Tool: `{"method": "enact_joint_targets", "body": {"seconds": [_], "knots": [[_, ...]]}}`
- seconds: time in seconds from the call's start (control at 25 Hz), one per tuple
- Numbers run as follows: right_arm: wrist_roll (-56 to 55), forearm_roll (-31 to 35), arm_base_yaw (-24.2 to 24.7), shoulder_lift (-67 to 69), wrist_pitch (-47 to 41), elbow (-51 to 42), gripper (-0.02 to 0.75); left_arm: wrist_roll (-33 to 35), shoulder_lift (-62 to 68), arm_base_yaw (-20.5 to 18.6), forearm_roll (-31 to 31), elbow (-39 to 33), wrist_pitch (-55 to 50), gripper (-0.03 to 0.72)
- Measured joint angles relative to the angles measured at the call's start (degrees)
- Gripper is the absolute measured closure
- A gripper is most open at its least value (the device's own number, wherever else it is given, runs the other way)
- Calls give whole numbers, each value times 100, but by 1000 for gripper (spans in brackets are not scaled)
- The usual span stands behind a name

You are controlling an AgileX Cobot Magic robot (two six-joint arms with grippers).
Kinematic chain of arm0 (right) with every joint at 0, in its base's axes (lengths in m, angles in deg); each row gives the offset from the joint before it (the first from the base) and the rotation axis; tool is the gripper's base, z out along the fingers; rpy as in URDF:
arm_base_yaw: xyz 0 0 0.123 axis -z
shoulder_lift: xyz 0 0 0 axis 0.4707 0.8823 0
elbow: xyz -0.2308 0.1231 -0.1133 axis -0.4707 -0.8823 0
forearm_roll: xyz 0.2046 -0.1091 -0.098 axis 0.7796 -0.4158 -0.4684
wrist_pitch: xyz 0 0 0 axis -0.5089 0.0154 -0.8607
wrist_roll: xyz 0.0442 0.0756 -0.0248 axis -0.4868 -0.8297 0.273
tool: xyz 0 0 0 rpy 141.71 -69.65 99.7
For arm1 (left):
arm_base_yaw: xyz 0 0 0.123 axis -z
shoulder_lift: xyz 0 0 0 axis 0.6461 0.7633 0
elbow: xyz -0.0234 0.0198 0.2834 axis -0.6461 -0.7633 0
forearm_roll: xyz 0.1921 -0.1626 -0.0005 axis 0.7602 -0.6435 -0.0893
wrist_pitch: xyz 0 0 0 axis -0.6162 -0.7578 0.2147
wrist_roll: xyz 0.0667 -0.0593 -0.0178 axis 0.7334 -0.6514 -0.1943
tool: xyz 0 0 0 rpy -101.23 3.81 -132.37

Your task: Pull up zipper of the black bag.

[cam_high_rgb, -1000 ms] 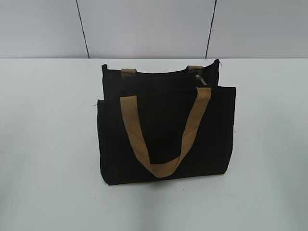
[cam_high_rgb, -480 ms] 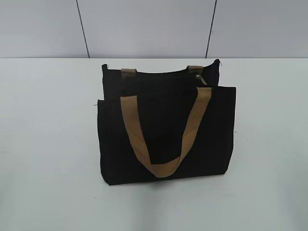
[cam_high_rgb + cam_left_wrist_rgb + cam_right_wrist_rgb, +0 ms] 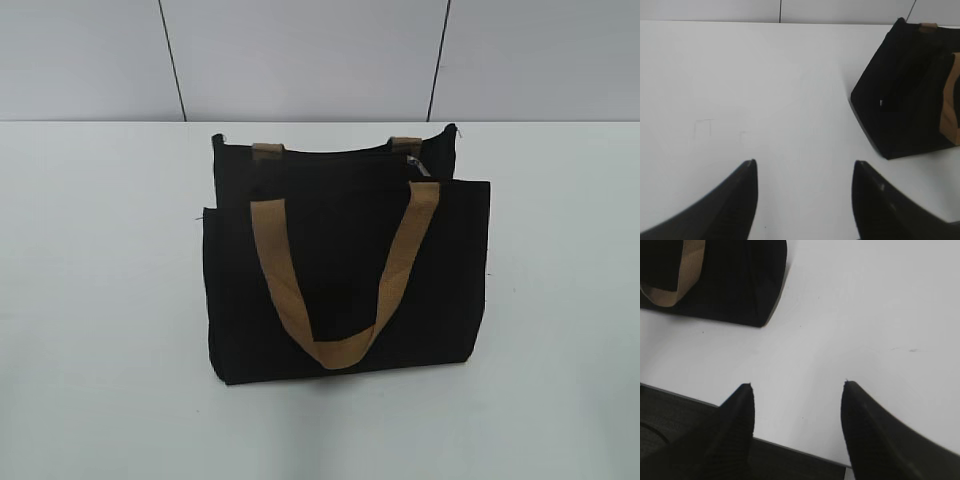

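Observation:
The black bag [image 3: 345, 275] stands upright on the white table, its front tan handle hanging down its face. The zipper runs along its top edge, with the silver pull tab [image 3: 417, 164] near the right end. Neither gripper shows in the exterior view. In the left wrist view my left gripper [image 3: 804, 162] is open and empty over bare table, with the bag [image 3: 905, 100] off to its upper right. In the right wrist view my right gripper [image 3: 796, 385] is open and empty near the table's front edge, with the bag [image 3: 735, 280] off to its upper left.
The white table [image 3: 100, 300] spreads round the bag on all sides. A grey panelled wall [image 3: 300, 60] stands behind it. The table's front edge [image 3: 790, 449] shows under my right gripper, with dark floor below.

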State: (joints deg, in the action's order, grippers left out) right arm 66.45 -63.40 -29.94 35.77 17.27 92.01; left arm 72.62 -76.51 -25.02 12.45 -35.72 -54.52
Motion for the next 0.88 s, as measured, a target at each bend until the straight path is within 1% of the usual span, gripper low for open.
{"method": "enact_joint_targets", "body": {"seconds": [0.16, 0.6, 0.76, 0.88], "knots": [[0, 0, 0, -470, 0, -7, 303, 7, 0, 0, 0, 0, -5, 237], [-9, 27, 0, -496, 0, -7, 303, 7, -6, -42, 0, 0, 1, 270], [-17, 27, 0, -496, 0, -7, 303, 7, -6, -365, 0, 0, 1, 281], [-17, 27, 0, -496, 0, -7, 303, 7, -6, -740, 0, 0, 1, 295]]}}
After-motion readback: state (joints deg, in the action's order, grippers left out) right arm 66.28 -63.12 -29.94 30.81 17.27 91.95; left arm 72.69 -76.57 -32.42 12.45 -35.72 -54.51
